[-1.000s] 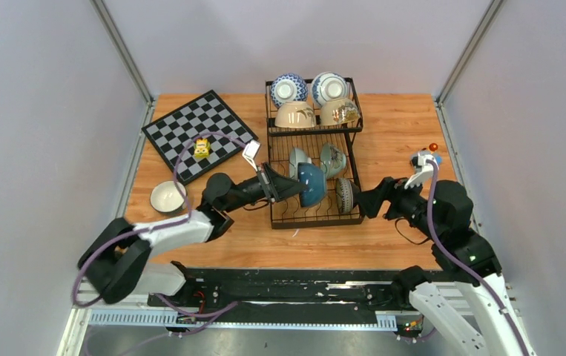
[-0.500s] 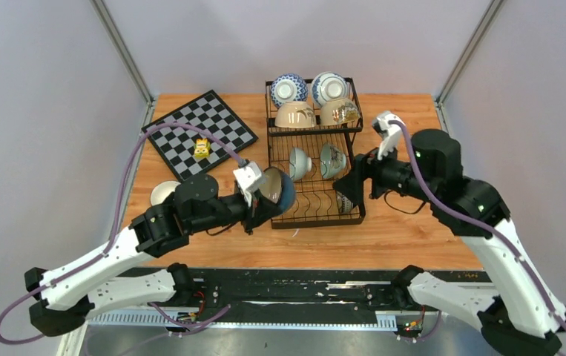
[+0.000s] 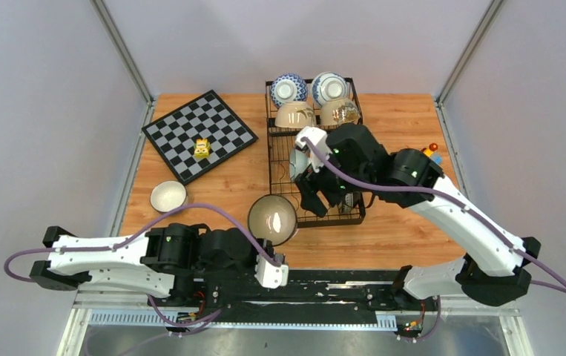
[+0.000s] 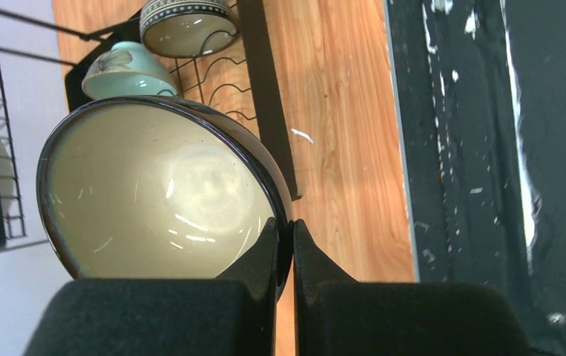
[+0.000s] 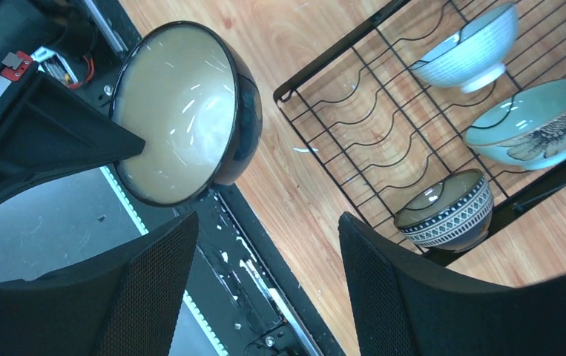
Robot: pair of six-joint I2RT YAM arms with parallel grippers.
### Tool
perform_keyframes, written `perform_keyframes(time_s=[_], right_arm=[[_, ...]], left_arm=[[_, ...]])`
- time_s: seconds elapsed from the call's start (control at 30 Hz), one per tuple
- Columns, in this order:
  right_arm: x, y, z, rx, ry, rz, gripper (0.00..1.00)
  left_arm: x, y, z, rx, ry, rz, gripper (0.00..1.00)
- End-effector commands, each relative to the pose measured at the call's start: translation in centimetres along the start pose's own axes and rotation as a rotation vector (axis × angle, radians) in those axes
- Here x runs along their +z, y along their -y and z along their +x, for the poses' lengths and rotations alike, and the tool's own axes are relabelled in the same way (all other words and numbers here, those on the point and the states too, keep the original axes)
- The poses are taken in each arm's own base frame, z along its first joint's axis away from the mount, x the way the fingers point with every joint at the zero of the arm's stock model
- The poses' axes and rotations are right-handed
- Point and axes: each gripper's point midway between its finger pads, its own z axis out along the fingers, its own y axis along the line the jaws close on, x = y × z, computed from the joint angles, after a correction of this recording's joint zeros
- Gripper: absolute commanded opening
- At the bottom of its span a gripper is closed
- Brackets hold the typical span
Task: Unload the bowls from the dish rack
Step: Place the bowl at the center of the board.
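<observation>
We see a wooden table (image 3: 398, 126) bearing the black two-tier dish rack (image 3: 271, 159). The right gripper (image 5: 266, 216) hangs by its lower tray, jaws wide apart, holding nothing. The left gripper (image 4: 285, 230) is clamped tight on the rim of a dark-glazed bowl (image 3: 272, 219), tilted, just outside the rack's front. Seven bowls (image 3: 288, 90) sit in the rack.

dark bowl (image 3: 272, 219): tilted, beside dish rack (image 5: 337, 52) | seven bowls (image 3: 288, 90) racked

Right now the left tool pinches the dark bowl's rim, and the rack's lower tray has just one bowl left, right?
Not one: the right wrist view shows three in the lower tray: pale bowl, teal bowl, patterned bowl. The rest holds.
</observation>
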Motion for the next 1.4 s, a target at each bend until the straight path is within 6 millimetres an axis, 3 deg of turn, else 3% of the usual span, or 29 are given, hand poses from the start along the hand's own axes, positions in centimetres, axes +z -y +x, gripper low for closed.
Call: perform_keyframes(time_s=[0.0,0.4,0.8,1.13,1.23,1.37], right_arm=[[0.6,-0.8,0.9,-0.064,-0.074,0.002,0.73],[4.1,-1.9,0.5,-0.161,-0.144,0.059,0.66],[7.9,-2.6,1.6,-0.242,-0.229,0.119,0.53],[9.0,-1.9,3.4,-0.269,-0.284,0.162,0.41],[9.2,-1.7,4.1,-0.282,-0.306,0.166,0.37],[9.2,-1.5,4.5,-0.285,-0.313,0.178,0.20]], left_arm=[[-0.8,-1.3,-0.5,0.244,0.012,-0.047,0.00],[0.2,1.3,0.7,0.356,-0.024,0.061,0.00],[0.4,1.2,-0.1,0.326,0.011,0.044,0.00],[0.0,0.7,-0.4,0.307,0.034,0.012,0.00],[0.0,0.6,-0.5,0.304,0.039,0.005,0.00],[0.1,0.6,-0.3,0.301,0.038,-0.006,0.00]])
